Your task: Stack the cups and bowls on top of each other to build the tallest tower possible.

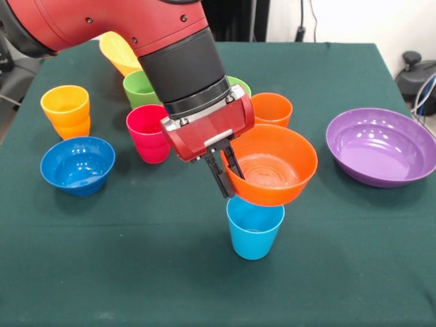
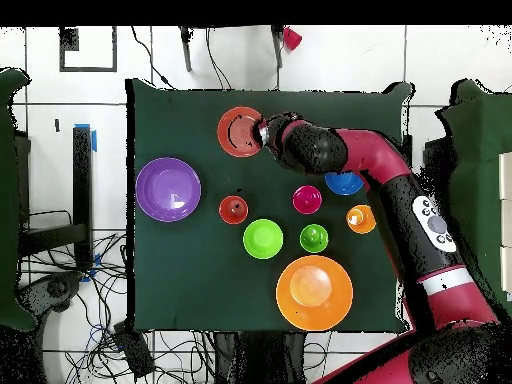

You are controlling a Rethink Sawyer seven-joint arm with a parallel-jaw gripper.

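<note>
Gripping the near rim of the orange bowl [image 1: 271,165], your gripper [image 1: 223,178] has its dark fingers clamped across the wall, one inside, one outside. You see the bowl sitting on, or just above, the mouth of the light blue cup [image 1: 254,228], which stands upright on the green tablecloth [image 1: 136,272]; contact cannot be confirmed. The bowl's centre lies slightly to the picture's right of the cup's upright axis, so release depends on squaring those two. Both are smooth, glossy plastic, round and tapering. A magenta cup [image 1: 148,133], blue bowl [image 1: 77,164] and purple bowl [image 1: 380,145] wait well apart.
</note>
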